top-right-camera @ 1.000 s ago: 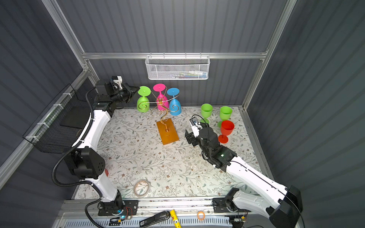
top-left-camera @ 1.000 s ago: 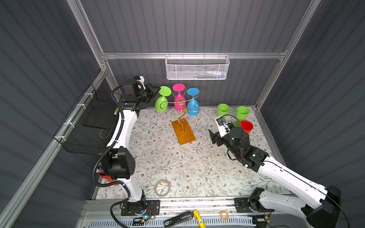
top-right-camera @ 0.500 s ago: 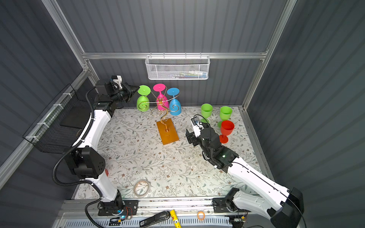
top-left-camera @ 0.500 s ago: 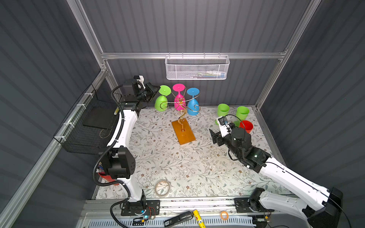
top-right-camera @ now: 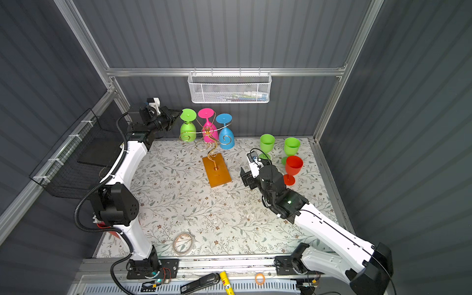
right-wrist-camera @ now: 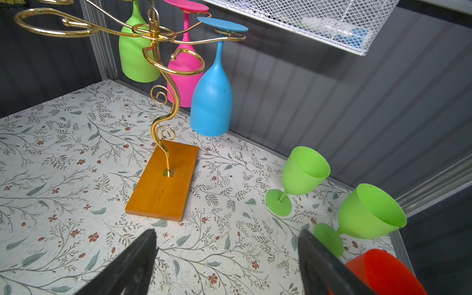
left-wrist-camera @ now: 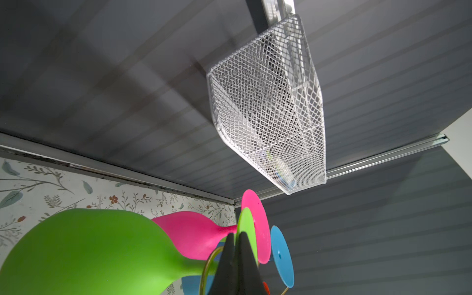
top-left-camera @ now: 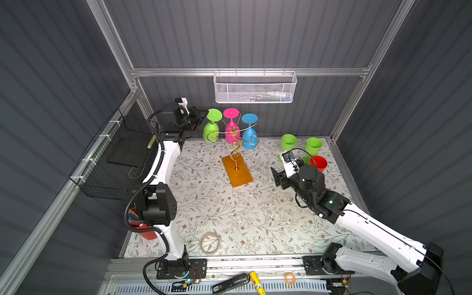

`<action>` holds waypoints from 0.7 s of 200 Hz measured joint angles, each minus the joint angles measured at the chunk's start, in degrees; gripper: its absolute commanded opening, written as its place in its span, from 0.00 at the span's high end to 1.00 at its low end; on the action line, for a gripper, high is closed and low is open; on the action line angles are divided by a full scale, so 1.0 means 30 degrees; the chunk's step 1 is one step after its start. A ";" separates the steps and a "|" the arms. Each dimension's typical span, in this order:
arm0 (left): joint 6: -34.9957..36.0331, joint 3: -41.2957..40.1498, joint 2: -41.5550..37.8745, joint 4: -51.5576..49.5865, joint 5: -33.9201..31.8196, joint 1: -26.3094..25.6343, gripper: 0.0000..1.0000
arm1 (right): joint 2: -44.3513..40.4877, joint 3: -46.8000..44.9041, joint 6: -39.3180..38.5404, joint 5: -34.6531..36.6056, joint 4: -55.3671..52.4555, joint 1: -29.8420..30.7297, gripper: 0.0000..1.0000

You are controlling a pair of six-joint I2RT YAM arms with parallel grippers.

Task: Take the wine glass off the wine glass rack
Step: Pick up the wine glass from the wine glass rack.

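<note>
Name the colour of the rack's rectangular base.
Orange-brown base, clearest in the right wrist view.

Dark grey ribbed walls (top-left-camera: 255, 38) all round, with aluminium posts (top-left-camera: 112, 38) in the corners. Up past the left gripper (top-left-camera: 201, 116), a white mesh basket (top-left-camera: 255, 89) hangs on the back rail (top-left-camera: 178, 72). Below and to the left of it, a black wire basket (top-left-camera: 112, 163) clings to the side wall. Under the right gripper (top-left-camera: 277, 176) is a pale floral tabletop (top-left-camera: 229, 217), evenly lit.

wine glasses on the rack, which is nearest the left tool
The hanging green wine glass, its foot beside the shut left tool; pink and blue hang farther off.
</note>
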 measured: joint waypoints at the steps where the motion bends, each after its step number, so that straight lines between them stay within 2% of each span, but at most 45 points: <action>1: -0.0015 0.0000 0.0007 0.0015 0.0015 -0.0007 1.00 | 0.0000 0.0000 0.0000 0.0000 -0.0007 0.0000 0.14; 82: -0.0444 -0.0066 0.0415 0.1005 0.0699 -0.0874 1.00 | 0.0000 0.0000 -0.0036 0.0000 -0.0029 0.0000 0.13; 140: -0.0306 -0.2324 -0.1086 0.1071 0.0918 -0.0991 1.00 | 0.0000 0.0000 -0.0029 -0.0007 -0.0051 0.0000 0.14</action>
